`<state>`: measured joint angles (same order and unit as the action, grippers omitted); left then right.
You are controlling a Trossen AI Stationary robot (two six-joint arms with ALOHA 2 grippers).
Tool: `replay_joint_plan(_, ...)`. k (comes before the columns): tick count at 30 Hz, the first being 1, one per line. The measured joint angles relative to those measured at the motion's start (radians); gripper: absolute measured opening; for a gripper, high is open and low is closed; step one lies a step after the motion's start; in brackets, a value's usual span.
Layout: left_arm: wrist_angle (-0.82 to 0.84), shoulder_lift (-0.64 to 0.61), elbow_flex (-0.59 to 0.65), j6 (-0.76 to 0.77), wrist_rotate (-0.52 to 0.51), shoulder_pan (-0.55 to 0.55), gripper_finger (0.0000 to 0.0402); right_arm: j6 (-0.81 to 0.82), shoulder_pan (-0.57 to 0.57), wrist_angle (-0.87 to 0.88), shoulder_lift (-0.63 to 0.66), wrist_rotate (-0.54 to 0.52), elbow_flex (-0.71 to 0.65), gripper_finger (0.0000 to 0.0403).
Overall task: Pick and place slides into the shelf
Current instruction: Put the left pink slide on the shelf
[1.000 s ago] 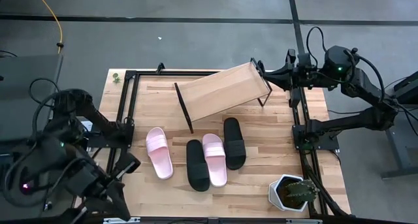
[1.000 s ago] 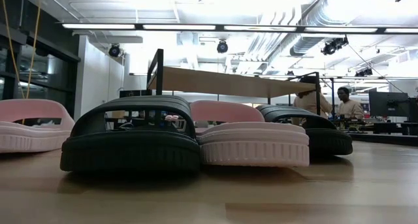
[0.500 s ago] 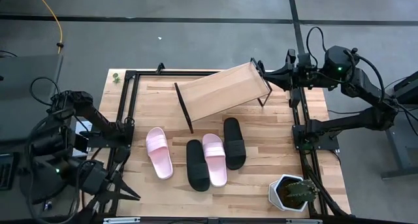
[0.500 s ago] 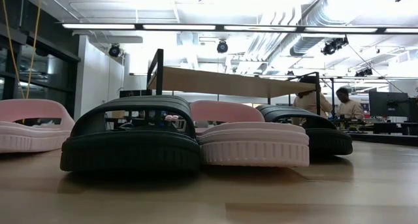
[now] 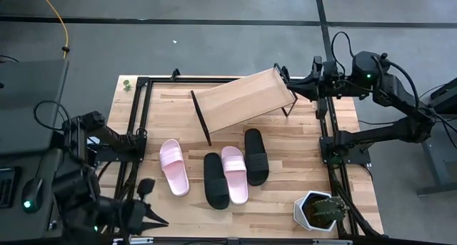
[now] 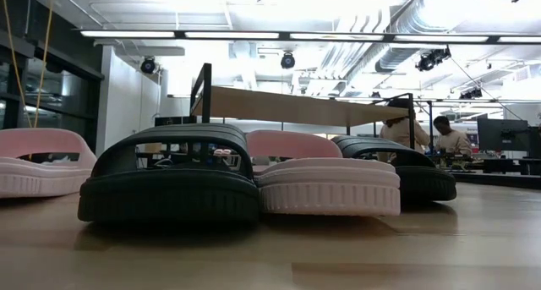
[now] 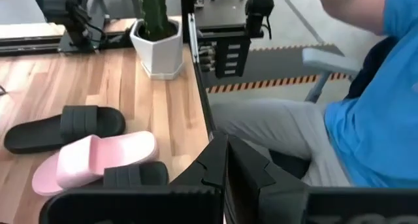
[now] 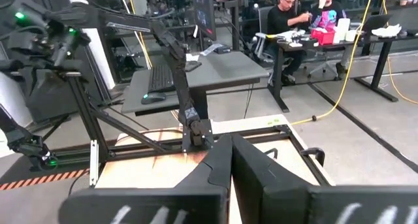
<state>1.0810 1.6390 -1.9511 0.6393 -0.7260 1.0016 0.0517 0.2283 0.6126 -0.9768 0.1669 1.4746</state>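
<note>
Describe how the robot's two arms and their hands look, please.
Both arms are dark, jointed links wrapped with looping black cables, each showing small green lights. The left hand and the right hand each end in two black, angular, tapering fingers.

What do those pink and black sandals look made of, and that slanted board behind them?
The pale pink slide sandals and black slide sandals look like moulded foam or rubber: matte, with ribbed sole edges. The slanted light-wood shelf board shows grain, so likely wood or plywood, on a thin black frame that looks like metal.

Matt rubbery slides; light wood shelf, table.
</note>
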Motion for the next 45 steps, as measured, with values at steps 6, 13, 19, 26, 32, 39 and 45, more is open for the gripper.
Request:
replay_joint_plan(6,0.049,0.056,0.0,0.053,0.02,0.0,0.0003,0.0,0.0,0.021,0.0,0.0,0.0,0.0)
replay_joint_plan(13,0.199,0.107,0.0,0.191,0.048,0.0,0.0003,0.019,0.0,0.046,0.0,0.0,0.0,0.0)
replay_joint_plan(19,0.363,0.149,0.0,0.336,0.069,-0.001,0.0003,0.019,0.0,0.059,0.0,0.0,0.0,0.0)
replay_joint_plan(26,0.485,0.197,0.011,0.462,0.166,-0.021,0.0003,0.019,0.0,0.058,0.0,0.0,0.0,0.0)
replay_joint_plan(32,0.49,0.221,0.081,0.459,0.299,-0.087,0.0003,0.019,0.0,0.057,-0.014,-0.002,0.0,0.0)
replay_joint_plan(39,0.49,0.22,0.246,0.458,0.491,-0.175,0.0003,0.019,0.0,0.058,-0.047,0.0,0.0,0.0)
replay_joint_plan(45,0.491,0.218,0.355,0.428,0.588,-0.221,0.0003,0.017,0.0,0.058,-0.075,0.0,0.0,0.0)
